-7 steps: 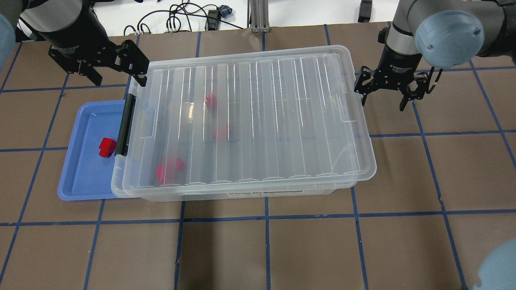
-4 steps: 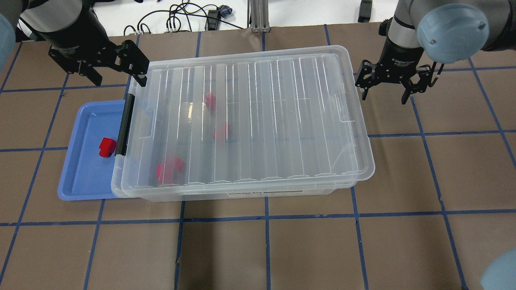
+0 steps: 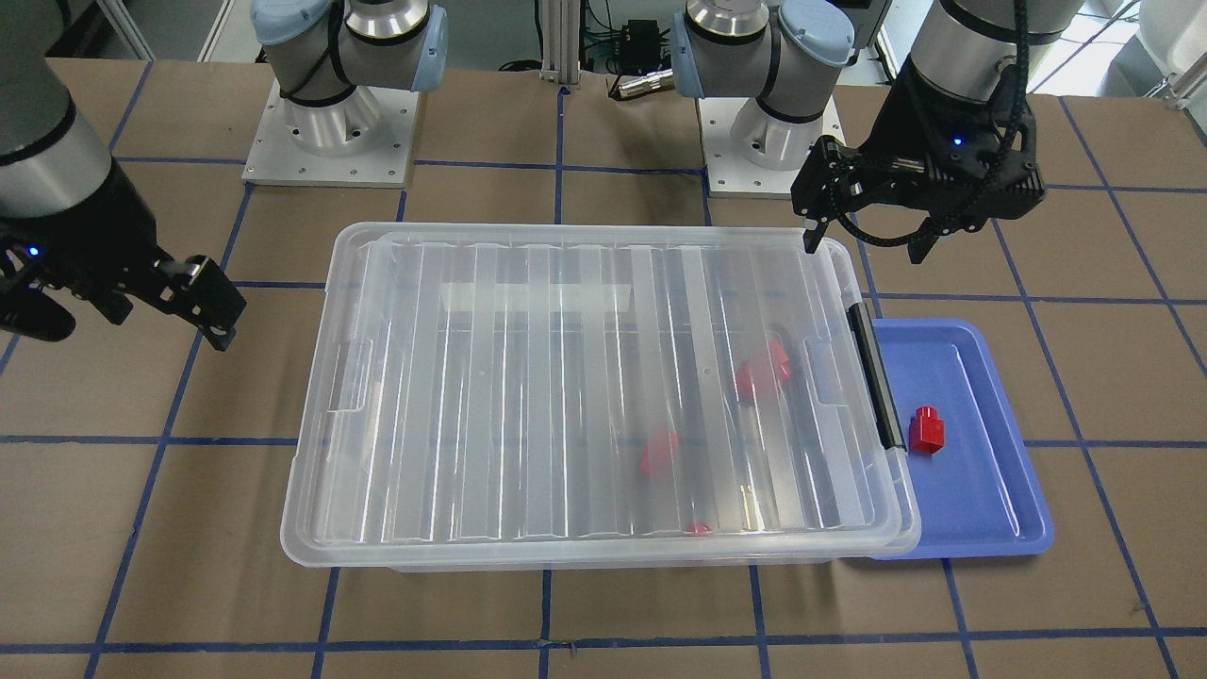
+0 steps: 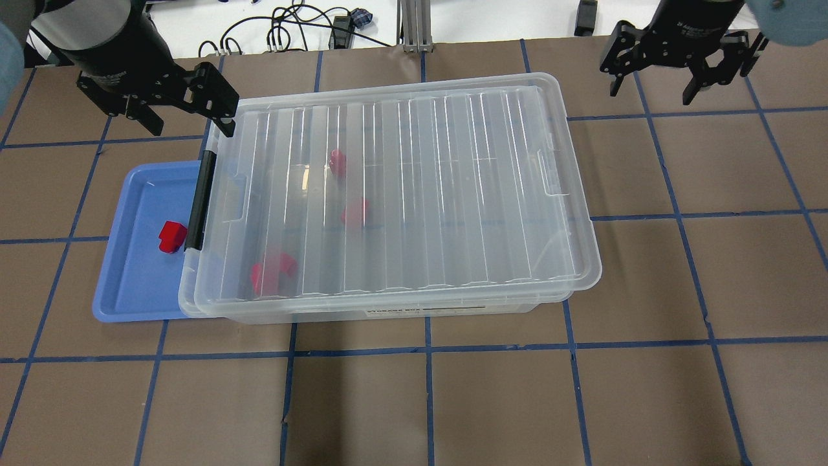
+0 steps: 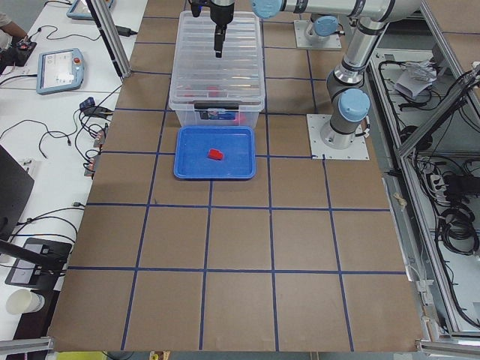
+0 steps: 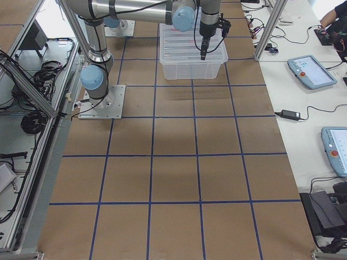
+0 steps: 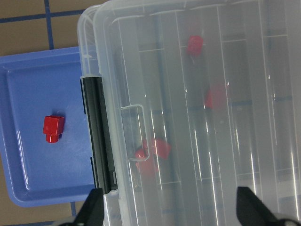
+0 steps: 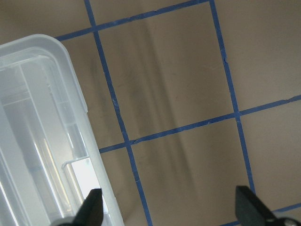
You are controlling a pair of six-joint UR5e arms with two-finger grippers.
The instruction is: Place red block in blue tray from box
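One red block [image 4: 172,235] lies in the blue tray [image 4: 136,285], also seen in the front view [image 3: 926,430] and the left wrist view [image 7: 52,128]. The clear box [image 4: 453,181] stands with its ribbed lid on and its black latch handle [image 4: 202,200] over the tray's edge. Four more red blocks [image 4: 355,212] show blurred through the lid. My left gripper [image 4: 191,126] is open and empty, above the box's far corner by the handle. My right gripper [image 4: 649,94] is open and empty, beyond the box's other end, apart from it.
The tray [image 3: 981,509] is partly tucked under the box's handle end [image 3: 877,377]. Brown table [image 4: 491,401] with a blue tape grid stretches in front of the box. Cables [image 4: 291,32] lie on the white surface past the far edge.
My right gripper has risen, mostly straight up, still open. The left gripper, box and blocks have not moved.
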